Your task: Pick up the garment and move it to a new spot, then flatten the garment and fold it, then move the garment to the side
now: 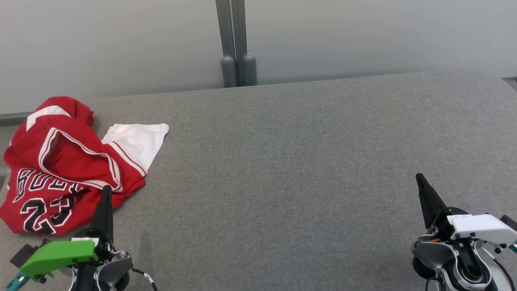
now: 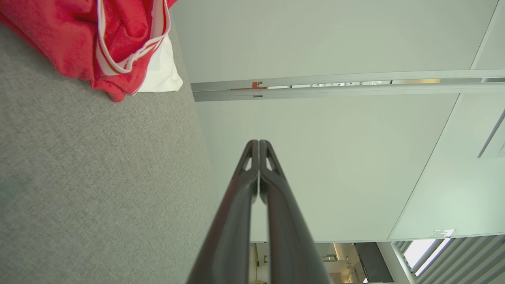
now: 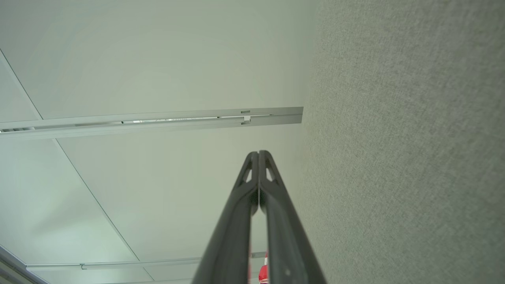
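The garment (image 1: 60, 165) is a red basketball jersey with white trim, black lettering and the number 23, lying crumpled at the far left of the grey fabric surface (image 1: 282, 182). A white part of it sticks out to the right. My left gripper (image 1: 106, 189) is at the lower left, shut and empty, its tip just over the jersey's near edge. In the left wrist view its closed fingers (image 2: 258, 142) point past the garment (image 2: 114, 43), which lies at the top left. My right gripper (image 1: 418, 177) is at the lower right, shut and empty, far from the jersey; its fingers (image 3: 258, 154) are pressed together.
A pale wall panel (image 1: 121, 40) with a grey vertical post (image 1: 236, 44) stands right behind the surface's far edge. The surface extends wide to the right of the jersey.
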Robot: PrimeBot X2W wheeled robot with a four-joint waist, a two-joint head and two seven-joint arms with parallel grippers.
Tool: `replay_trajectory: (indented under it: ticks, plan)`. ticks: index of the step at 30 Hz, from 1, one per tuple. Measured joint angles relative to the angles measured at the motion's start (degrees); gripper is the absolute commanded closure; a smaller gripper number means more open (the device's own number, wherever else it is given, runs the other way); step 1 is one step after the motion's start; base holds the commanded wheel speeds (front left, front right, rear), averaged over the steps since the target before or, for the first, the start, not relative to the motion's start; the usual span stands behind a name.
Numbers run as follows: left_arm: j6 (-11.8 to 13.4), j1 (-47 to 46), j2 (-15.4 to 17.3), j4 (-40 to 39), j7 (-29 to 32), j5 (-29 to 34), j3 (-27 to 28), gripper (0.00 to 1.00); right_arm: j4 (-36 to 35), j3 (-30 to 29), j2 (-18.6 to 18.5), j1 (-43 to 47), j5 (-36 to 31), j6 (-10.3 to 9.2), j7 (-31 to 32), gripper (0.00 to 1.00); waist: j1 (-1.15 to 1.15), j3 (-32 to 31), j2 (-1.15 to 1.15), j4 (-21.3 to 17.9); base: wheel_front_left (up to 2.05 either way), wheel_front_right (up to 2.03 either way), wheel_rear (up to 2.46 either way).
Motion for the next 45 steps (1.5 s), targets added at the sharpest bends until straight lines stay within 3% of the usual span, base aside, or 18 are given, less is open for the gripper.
replay_trajectory:
  ticks: [33,34,45]
  plan:
    - [0.0,0.0,0.0,0.0,0.0,0.0,0.0,1.00,0.0,0.0,0.0,0.0,0.0,0.00,0.0,1.00,0.00,0.0,0.00,0.0,0.00,0.00,0.00]
    - [0.0,0.0,0.0,0.1,0.0,0.0,0.0,0.00,0.1,0.0,0.0,0.0,0.0,0.00,0.0,0.00,0.00,0.0,0.00,0.0,0.00,0.00,0.00]
    - [0.0,2.1,-0.5,1.8,-2.1,0.9,-1.8,0.00,1.4,1.3,0.4,2.4,-2.1,-0.10,-2.0,0.00,0.00,0.0,0.00,0.0,0.00,0.00,0.00]
